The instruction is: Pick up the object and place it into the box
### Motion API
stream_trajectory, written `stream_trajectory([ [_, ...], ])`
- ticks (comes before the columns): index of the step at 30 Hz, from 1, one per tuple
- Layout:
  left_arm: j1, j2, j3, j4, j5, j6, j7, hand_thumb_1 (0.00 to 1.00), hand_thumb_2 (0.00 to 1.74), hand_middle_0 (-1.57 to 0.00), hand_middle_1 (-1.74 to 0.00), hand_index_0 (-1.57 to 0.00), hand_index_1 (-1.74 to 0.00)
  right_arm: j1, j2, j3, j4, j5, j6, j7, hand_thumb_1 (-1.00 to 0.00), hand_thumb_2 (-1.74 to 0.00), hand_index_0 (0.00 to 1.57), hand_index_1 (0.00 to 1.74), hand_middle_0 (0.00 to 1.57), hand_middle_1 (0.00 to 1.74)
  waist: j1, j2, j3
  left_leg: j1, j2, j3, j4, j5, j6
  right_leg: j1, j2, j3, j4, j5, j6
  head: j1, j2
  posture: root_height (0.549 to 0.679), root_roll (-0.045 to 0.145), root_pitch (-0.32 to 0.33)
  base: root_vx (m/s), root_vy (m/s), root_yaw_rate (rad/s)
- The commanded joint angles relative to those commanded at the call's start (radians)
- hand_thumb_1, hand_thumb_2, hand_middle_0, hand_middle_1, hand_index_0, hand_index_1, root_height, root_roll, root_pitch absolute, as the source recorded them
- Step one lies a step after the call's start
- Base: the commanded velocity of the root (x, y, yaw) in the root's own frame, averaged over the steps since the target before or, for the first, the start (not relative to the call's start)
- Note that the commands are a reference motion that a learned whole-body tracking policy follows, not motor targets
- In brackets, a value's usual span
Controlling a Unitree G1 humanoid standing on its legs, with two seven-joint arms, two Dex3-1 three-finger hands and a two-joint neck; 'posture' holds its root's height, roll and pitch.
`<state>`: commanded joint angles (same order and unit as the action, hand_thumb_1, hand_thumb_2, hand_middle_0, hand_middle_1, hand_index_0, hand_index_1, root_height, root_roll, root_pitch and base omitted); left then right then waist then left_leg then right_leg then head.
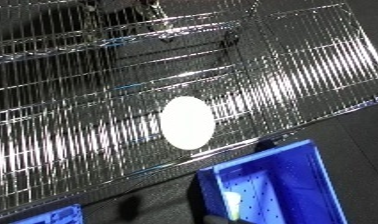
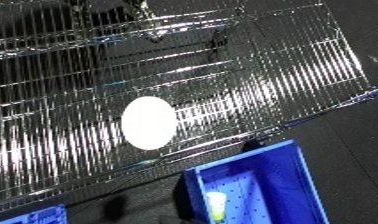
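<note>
— What is seen nearest, and how many of each?

— Two blue bins are counted. One blue bin (image 2: 256, 187) is seen at the lower right, with a small pale item (image 2: 216, 204) lying inside it; what that item is cannot be told. Only a corner of a second blue bin (image 1: 52, 216) is shown at the lower left edge.

— And beyond?

— One white oval object (image 1: 187, 122) is found lying on the wire shelf (image 1: 79, 100), near its front edge and just behind the nearer bin. A further wire tier is seen behind.

— The hands?

— Only a dark tip of one hand is shown, so their state cannot be told.
</note>
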<state>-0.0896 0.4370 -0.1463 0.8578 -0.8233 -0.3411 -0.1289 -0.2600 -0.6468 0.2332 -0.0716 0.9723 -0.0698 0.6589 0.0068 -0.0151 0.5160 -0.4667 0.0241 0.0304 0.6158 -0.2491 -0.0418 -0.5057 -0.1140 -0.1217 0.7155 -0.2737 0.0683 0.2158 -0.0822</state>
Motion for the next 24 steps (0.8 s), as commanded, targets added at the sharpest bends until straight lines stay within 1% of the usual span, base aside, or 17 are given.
stream_trajectory([
  [2, -0.001, -0.004, 0.006, 0.002, 0.008, 0.002, -0.001, 0.00, 0.00, 0.00, 0.00, 0.00, 0.00, -0.013, 0.016, -0.033, -0.028, 0.005, -0.034, -0.011, 0.00, 0.00, 0.00, 0.00, 0.00, 0.00, -0.002, 0.002, -0.001, -0.001, 0.001, 0.002, 0.001, -0.002, 0.0003, -0.001, -0.0011, -0.001, 0.000, 0.000, 0.0006, -0.001, -0.006, 0.641, 0.039, 0.084, 0.009, 0.008, -0.002],
  [5, -0.003, -0.010, 0.013, 0.001, 0.019, 0.010, 0.001, 0.00, 0.00, 0.00, 0.00, 0.00, 0.00, -0.031, 0.036, -0.078, -0.059, -0.022, -0.091, -0.051, 0.00, 0.00, 0.00, 0.00, 0.00, 0.00, -0.003, 0.005, -0.002, -0.001, 0.000, 0.004, 0.004, -0.007, 0.0017, -0.001, -0.0027, -0.002, 0.002, 0.000, 0.0009, -0.003, -0.015, 0.641, 0.040, 0.084, 0.009, 0.007, 0.003],
  [10, -0.008, -0.021, 0.019, 0.001, 0.032, 0.015, 0.008, 0.00, 0.00, 0.00, 0.00, 0.00, 0.00, -0.065, 0.044, -0.136, -0.090, -0.119, -0.188, -0.178, 0.00, 0.00, 0.00, 0.00, 0.00, 0.00, -0.007, 0.009, 0.000, 0.000, -0.001, 0.008, 0.006, -0.009, 0.0020, 0.001, -0.0017, -0.002, 0.000, 0.002, -0.0009, -0.008, -0.021, 0.641, 0.041, 0.083, 0.008, 0.009, -0.005],
  [14, -0.008, -0.029, 0.020, -0.004, 0.040, 0.019, 0.012, 0.00, 0.00, 0.00, 0.00, 0.00, 0.00, -0.093, 0.043, -0.170, -0.084, -0.208, -0.246, -0.296, 0.00, 0.00, 0.00, 0.00, 0.00, 0.00, -0.007, 0.013, 0.003, 0.005, -0.001, 0.011, 0.004, -0.009, 0.0030, 0.005, -0.0015, -0.002, -0.003, 0.003, -0.0032, -0.008, -0.024, 0.642, 0.042, 0.080, 0.012, 0.014, -0.010],
  [17, -0.008, -0.035, 0.013, -0.004, 0.044, 0.017, 0.015, 0.00, 0.00, 0.00, 0.00, 0.00, 0.00, -0.116, 0.037, -0.181, -0.055, -0.255, -0.274, -0.364, 0.00, 0.00, 0.00, 0.00, 0.00, 0.00, -0.003, 0.016, 0.004, 0.006, -0.002, 0.011, 0.005, -0.008, 0.0050, 0.007, -0.0032, -0.003, -0.004, 0.003, -0.0060, 0.004, -0.029, 0.642, 0.043, 0.077, 0.015, 0.007, 0.004],
  [19, -0.008, -0.039, 0.007, -0.005, 0.049, 0.017, 0.019, 0.00, 0.00, 0.00, 0.00, 0.00, 0.00, -0.139, 0.032, -0.182, -0.032, -0.281, -0.282, -0.401, 0.00, 0.00, 0.00, 0.00, 0.00, 0.00, 0.003, 0.018, 0.004, 0.006, -0.004, 0.009, 0.006, -0.008, 0.0065, 0.008, -0.0049, -0.005, -0.003, 0.002, -0.0076, 0.013, -0.032, 0.642, 0.043, 0.076, 0.015, -0.002, 0.030],
  [24, -0.014, -0.043, -0.006, -0.014, 0.063, 0.030, 0.029, 0.00, 0.00, 0.00, 0.00, 0.00, 0.00, -0.204, 0.009, -0.162, 0.032, -0.351, -0.267, -0.496, 0.00, 0.00, 0.00, 0.00, 0.00, 0.00, 0.020, 0.025, 0.004, 0.001, -0.013, 0.003, 0.014, -0.009, 0.0091, 0.007, -0.0097, -0.009, 0.005, -0.001, -0.0127, 0.032, -0.039, 0.641, 0.046, 0.072, 0.016, -0.006, 0.054],
])
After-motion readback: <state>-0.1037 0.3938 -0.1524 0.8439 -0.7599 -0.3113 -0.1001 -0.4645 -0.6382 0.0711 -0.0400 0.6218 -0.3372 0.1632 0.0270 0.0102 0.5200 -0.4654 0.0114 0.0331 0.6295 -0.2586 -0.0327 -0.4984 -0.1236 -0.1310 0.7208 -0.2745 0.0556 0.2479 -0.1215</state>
